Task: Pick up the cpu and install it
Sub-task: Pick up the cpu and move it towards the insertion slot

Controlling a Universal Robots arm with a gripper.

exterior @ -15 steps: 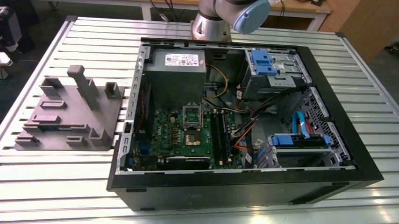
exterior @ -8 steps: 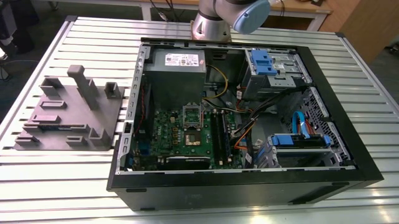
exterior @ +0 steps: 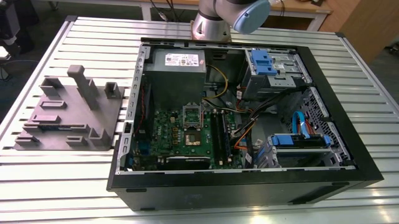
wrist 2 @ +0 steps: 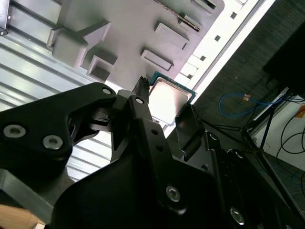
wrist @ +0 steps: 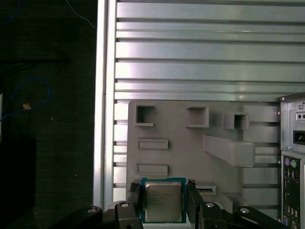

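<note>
The cpu is a small square chip with a shiny metal top and a green rim. It sits between my two black fingers, and my gripper is shut on it by two opposite edges. In the second wrist view the cpu is in the gripper, well above the grey fixture block. In the exterior view the open computer case lies on its side. The motherboard is exposed, with its socket in the middle and a raised silver frame behind it.
The grey fixture block with posts and pockets sits on the slatted metal table, at the exterior view's left of the case. My arm rises behind the case. Inside are a grey power-supply box, cables, memory sticks and blue drive bays.
</note>
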